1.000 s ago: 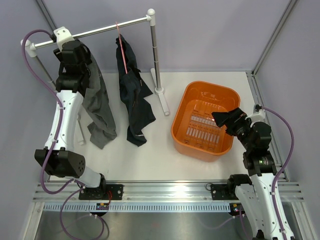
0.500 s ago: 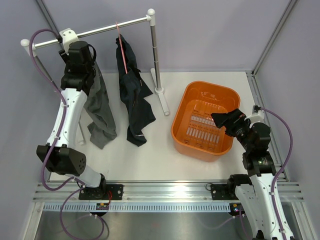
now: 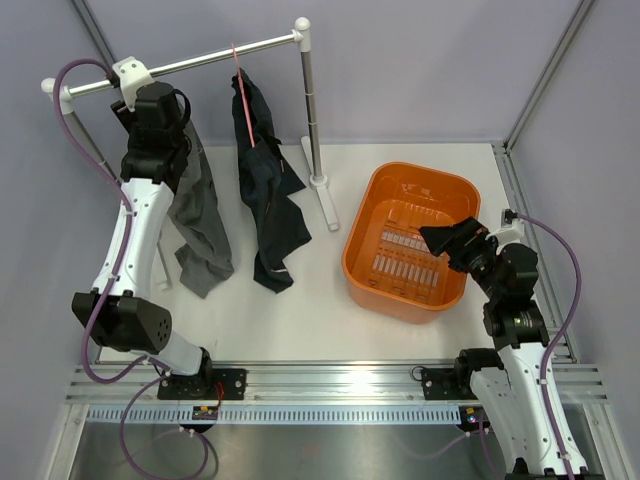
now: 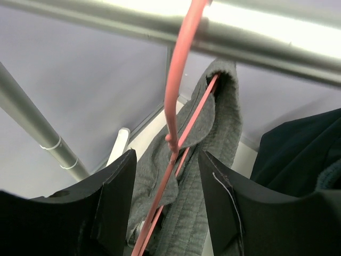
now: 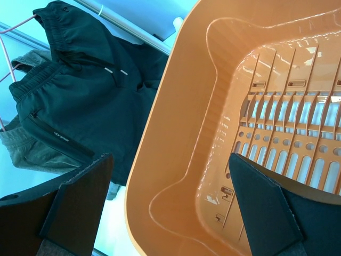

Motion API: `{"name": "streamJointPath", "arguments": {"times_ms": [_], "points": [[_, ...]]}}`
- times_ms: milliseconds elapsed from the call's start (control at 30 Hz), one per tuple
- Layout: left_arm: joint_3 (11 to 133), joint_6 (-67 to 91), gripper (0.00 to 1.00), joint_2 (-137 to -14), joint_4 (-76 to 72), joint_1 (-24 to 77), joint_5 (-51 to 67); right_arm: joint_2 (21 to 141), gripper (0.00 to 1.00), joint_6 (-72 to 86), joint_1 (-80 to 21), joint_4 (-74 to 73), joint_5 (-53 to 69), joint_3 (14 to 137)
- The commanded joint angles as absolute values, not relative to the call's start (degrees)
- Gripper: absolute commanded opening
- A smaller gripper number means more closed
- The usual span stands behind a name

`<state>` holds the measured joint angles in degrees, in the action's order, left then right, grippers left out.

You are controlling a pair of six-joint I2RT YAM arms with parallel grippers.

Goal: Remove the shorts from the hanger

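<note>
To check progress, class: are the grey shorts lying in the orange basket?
No, the grey shorts hang on the pink hanger under the rail.

on the right half of the white worktop [image 3: 330, 300], an orange plastic basket [image 3: 362, 235] with rounded corners and a slotted floor, standing upright. just left of it, the white foot [image 3: 327, 205] of a clothes rack; rising from that foot, a grey metal upright post [image 3: 311, 110] with a white cap, joined at the top to a silver metal rail [image 3: 210, 60] running off leftwards. behind everything, pale grey walls [image 3: 420, 70]. along the near edge, a slotted aluminium beam [image 3: 330, 385].
</note>
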<state>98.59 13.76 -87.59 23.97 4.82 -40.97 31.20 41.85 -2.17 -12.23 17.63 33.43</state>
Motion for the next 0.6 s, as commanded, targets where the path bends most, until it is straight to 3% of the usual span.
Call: {"name": "streamJointPath", "arguments": {"times_ms": [0, 567], "points": [[102.4, 13.3, 0.54, -88.7, 21.3, 4.9, -42.5, 31.6, 0.99, 41.8, -2.0, -8.8, 18.8, 32.9], [106.9, 12.1, 0.37, -91.2, 25.4, 4.9, -42.9, 32.3, 0.99, 41.3, -2.0, -8.8, 19.3, 33.2]]}}
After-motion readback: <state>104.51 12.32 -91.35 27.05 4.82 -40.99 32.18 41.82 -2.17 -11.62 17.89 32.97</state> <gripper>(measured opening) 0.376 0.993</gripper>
